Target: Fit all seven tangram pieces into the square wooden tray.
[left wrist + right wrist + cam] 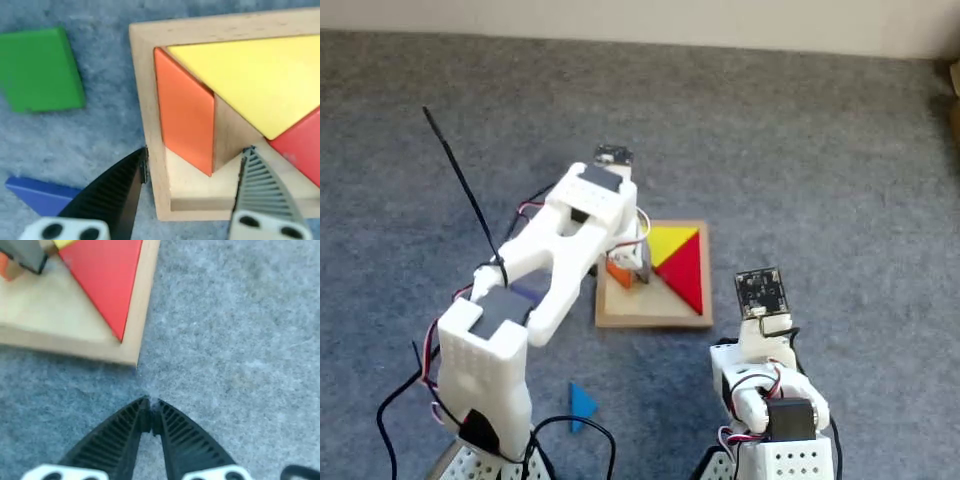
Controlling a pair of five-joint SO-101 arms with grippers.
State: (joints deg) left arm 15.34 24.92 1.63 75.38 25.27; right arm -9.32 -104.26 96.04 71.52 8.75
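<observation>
Left claw first: the jaws are spread wide and grip nothing, the black ribbed finger outside the wooden tray over the carpet, the grey one above the tray floor. Between them sits the lower corner of the orange piece. It looks tipped up against the yellow triangle, though I can't tell whether it lies flat. The red triangle is cut off at the edge, as are a smooth green piece and a blue piece out on the fuzzy grey pile. From above, my left arm covers the tray's far-left part. A blue triangle lies on the carpet well apart from it. Right claw: jaws closed together, empty, low over carpet just beside the tray's corner. The circuit board on that wrist has print too small to read.
</observation>
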